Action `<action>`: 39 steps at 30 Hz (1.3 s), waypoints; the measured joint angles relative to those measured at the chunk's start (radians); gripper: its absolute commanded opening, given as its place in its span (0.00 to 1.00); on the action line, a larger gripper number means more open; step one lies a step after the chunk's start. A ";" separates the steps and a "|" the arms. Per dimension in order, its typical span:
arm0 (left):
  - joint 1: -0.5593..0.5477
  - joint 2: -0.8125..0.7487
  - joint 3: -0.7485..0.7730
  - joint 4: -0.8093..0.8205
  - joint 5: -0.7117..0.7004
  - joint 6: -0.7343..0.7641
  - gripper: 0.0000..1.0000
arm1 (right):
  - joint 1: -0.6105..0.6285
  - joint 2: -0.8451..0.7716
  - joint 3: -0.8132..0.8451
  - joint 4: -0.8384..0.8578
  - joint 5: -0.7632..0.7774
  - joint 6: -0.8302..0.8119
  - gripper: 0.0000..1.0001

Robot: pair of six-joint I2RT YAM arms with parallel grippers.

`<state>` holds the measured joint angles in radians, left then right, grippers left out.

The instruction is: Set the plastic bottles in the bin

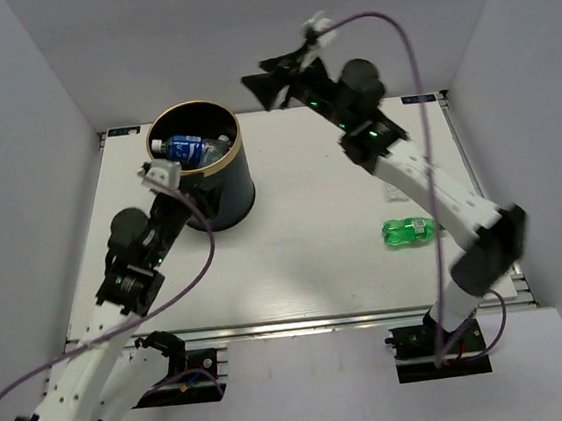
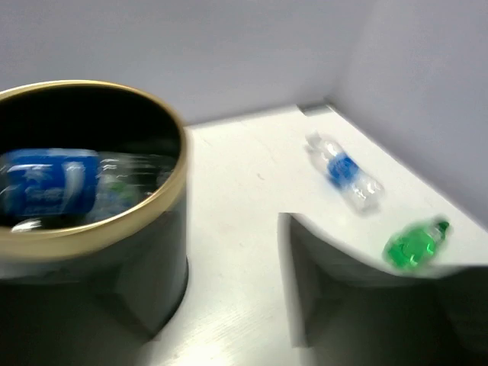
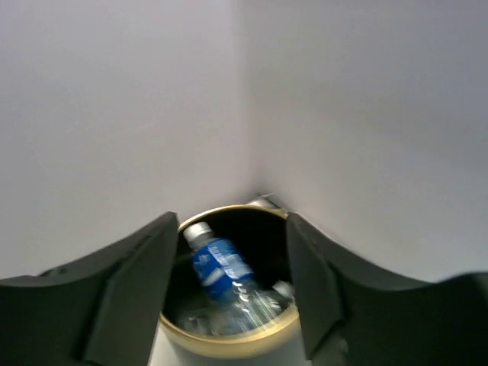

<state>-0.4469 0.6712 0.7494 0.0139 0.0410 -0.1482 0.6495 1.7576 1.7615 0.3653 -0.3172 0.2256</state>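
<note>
Gaping empty, right gripper hangs beside bin; green bottle well apart.

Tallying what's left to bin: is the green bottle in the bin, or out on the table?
Out. The green bottle lies on its side on the table, well apart from the bin.

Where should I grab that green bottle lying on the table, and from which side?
Come from straight above and grip across the middle of the green bottle: it lies on its side on the table, so its flanks are exposed.
</note>
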 measured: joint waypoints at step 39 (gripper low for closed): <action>-0.143 0.507 0.197 -0.220 0.290 0.031 0.89 | -0.455 0.290 -0.138 -1.008 0.720 -0.067 0.90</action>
<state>-0.5896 1.1782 0.9466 -0.2058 0.3313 -0.1173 0.1940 2.0480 1.6234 -0.6430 0.4026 0.1585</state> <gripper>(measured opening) 0.891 0.904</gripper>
